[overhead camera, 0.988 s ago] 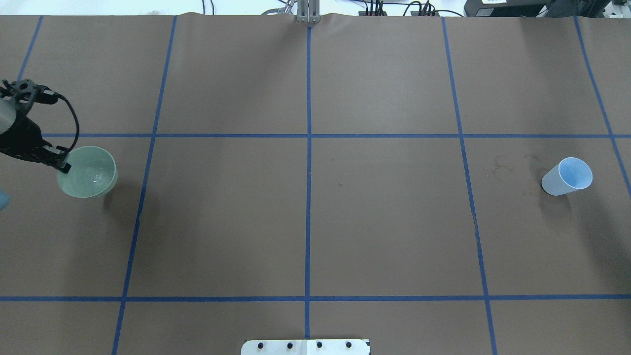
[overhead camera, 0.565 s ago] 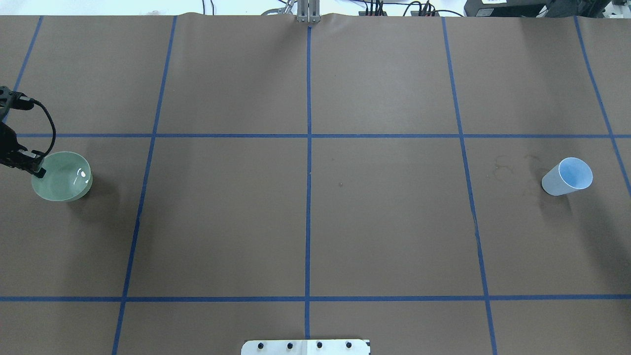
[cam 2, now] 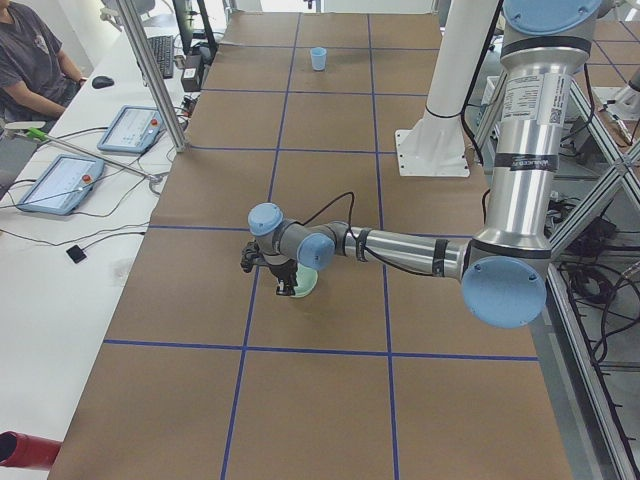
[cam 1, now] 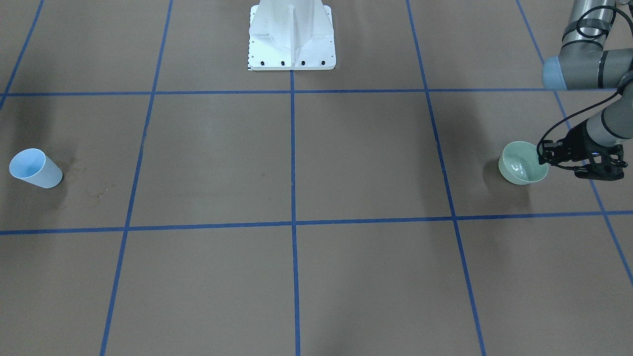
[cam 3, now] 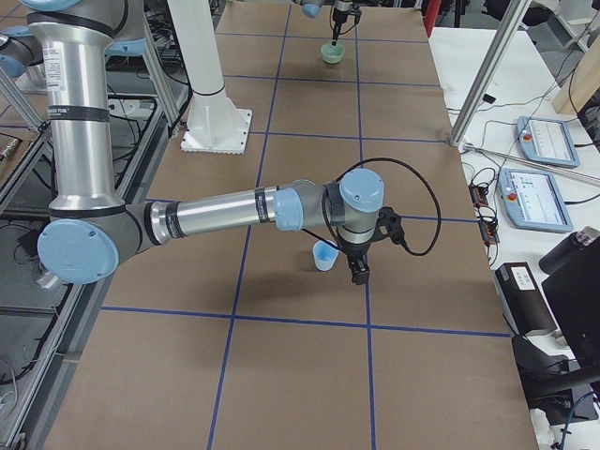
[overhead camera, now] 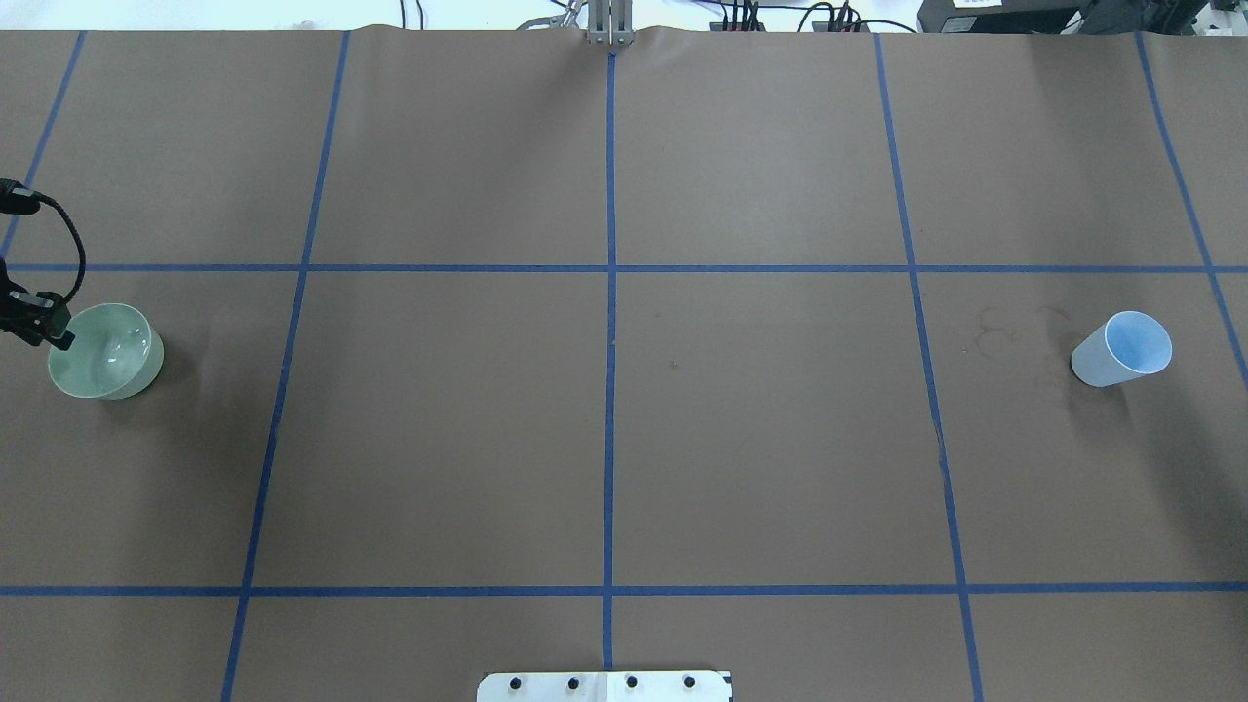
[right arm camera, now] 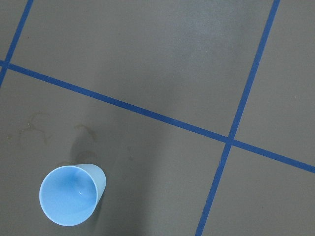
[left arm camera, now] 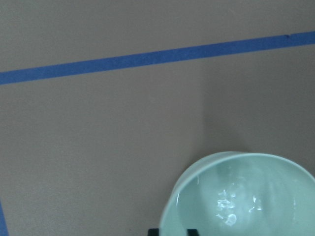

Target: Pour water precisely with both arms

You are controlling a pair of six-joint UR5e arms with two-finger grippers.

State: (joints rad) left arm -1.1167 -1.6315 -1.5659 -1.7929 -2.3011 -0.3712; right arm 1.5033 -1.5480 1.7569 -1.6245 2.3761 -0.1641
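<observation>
A pale green bowl (overhead camera: 105, 353) sits low at the table's far left, and I cannot tell if it touches the surface. My left gripper (overhead camera: 46, 330) is opening at its rim; the fingertips (left arm camera: 153, 231) straddle the rim in the left wrist view. The water (left arm camera: 229, 204) shows as white glints inside the bowl (left arm camera: 246, 196). A light blue cup (overhead camera: 1121, 349) stands alone at the far right and looks empty (right arm camera: 71, 195). My right gripper (cam 3: 359, 274) hangs just beside the cup (cam 3: 324, 255), seen only in the exterior right view, so I cannot tell its state.
The white pedestal (cam 1: 292, 34) stands at the robot's edge of the table. Blue tape lines (overhead camera: 610, 390) grid the brown surface. Faint dried stains (overhead camera: 1014, 336) lie left of the cup. A person (cam 2: 30, 60) and tablets (cam 2: 130, 128) are beside the table.
My left gripper has carried the green bowl leftward and lower; the bowl now looks about the same size. The blue cup has stayed put.
</observation>
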